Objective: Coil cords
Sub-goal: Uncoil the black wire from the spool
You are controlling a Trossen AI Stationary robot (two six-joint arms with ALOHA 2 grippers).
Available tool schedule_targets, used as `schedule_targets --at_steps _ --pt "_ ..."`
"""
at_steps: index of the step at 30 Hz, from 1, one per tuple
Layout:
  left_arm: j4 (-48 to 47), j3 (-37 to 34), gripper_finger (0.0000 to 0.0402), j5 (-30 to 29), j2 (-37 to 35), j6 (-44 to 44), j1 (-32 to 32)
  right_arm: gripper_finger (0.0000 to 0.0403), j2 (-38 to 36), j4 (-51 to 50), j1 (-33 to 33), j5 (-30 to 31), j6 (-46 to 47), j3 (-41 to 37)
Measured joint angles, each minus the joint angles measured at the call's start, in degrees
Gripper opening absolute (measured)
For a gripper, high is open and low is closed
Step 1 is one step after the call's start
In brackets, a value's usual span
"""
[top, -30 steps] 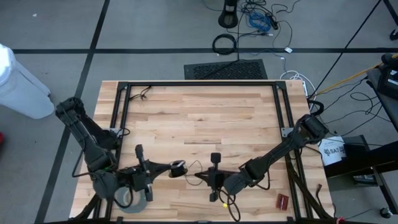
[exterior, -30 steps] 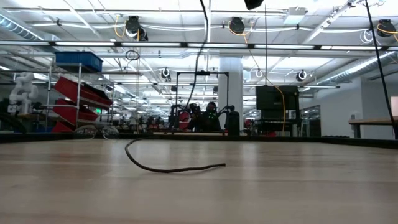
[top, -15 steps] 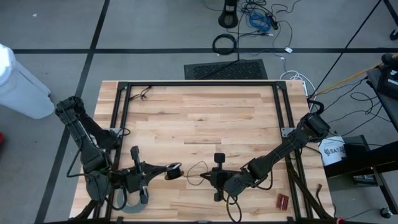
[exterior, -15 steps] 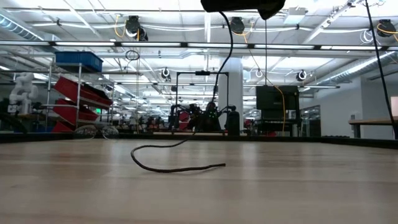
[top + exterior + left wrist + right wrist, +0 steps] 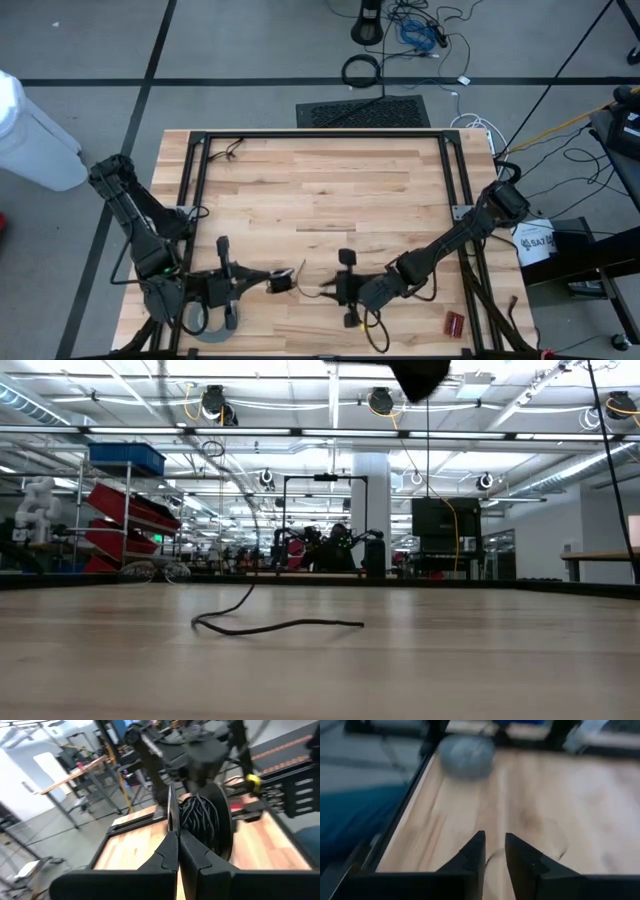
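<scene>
While the desk [image 5: 320,190] carries both arms on opposite sides, winding looks mid-way: left gripper [image 5: 176,851], clenched on the black disc [image 5: 202,822] wrapped with cord, faces the right gripper [image 5: 494,851], parted and empty, which must next regrasp the loose wire [image 5: 270,626].

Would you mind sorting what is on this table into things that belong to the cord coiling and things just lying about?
Job in hand:
- thin dark wire
- black disc wound with wire, pinched by the left gripper
- right gripper, open

Lying about:
- grey tape roll
- small red item
</scene>
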Motion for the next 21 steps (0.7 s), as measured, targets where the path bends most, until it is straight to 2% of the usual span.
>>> schedule_targets --at_steps 4,9,16,21 --pt "-0.1 0.0 0.0001 2.0 0.0 0.0 1.1 0.0087 0.0 11.4 -0.1 4.7 -6.8 0.0" --pt "-1.6 0.0 0.0001 4.5 0.1 -0.5 1.7 0.0126 0.0 22.2 0.0 5.0 -14.5 0.0" --pt "-1.5 0.0 0.0001 4.6 0.1 -0.5 1.7 0.0163 0.0 27.0 -0.8 4.3 -17.7 0.0" --pt "-1.5 0.0 0.0001 4.6 0.1 -0.1 2.0 0.0161 0.0 26.8 -3.1 -4.5 -16.8 0.0"
